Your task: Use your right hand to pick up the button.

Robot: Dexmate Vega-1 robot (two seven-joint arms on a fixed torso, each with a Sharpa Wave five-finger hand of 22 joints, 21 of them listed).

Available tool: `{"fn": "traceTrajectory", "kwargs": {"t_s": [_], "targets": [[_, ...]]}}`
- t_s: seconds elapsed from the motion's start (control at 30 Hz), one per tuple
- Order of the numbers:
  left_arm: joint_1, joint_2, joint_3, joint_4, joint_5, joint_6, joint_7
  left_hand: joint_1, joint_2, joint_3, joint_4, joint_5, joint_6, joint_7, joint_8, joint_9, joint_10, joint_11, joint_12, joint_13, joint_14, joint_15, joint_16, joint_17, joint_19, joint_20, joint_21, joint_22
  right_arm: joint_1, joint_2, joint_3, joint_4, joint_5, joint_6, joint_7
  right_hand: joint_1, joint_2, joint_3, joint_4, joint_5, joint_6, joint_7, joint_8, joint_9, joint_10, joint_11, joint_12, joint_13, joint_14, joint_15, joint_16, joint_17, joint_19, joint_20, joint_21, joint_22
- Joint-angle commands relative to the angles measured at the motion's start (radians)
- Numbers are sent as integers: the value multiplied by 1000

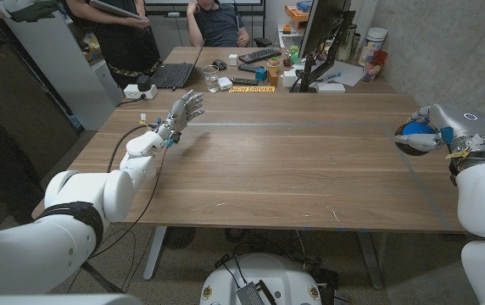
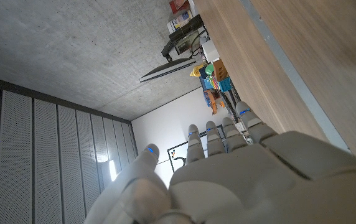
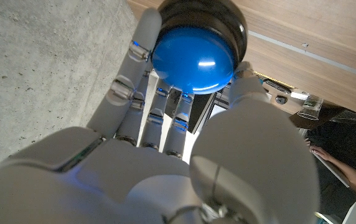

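Note:
The button (image 1: 410,133) is a blue dome on a black round base, at the table's right edge. My right hand (image 1: 433,129) grips it, fingers wrapped around its sides. In the right wrist view the button (image 3: 193,55) sits between the fingers and the thumb of my right hand (image 3: 165,143), its blue dome facing the palm. I cannot tell whether the base touches the table. My left hand (image 1: 181,113) is held above the table's left part, fingers apart and empty. My left hand (image 2: 228,168) shows the same in the left wrist view, fingers straight.
The wooden table (image 1: 285,169) has a laptop (image 1: 175,74), a glass (image 1: 211,79), a keyboard (image 1: 259,56), a monitor (image 1: 323,34) and small items along its far edge. People stand and sit behind it. A concrete wall runs on the right.

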Motion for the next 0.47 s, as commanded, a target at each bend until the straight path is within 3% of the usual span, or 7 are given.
{"fn": "traceTrajectory", "kwargs": {"t_s": [0.03,0.47], "targets": [[3,2,-6,-1,-3,-4,-2,-7,2,-3,0,9,7,-3,5,4,1,-3,4,4,-4,2,5,3,1,6,-3,2,6,10,8,0,9,15,2,345,332,6,4,6,71,61,4,2,15,3,8,21,178,-273,-3,6,-37,-36,8,1],[13,3,-8,-6,-9,-11,-8,-7,2,-4,0,9,7,-4,5,4,1,-2,4,4,-4,2,6,3,1,7,-4,2,-3,20,23,-3,34,30,2,350,332,8,5,6,75,62,3,5,16,1,11,25,186,-273,-14,16,-39,-36,23,1]]}}
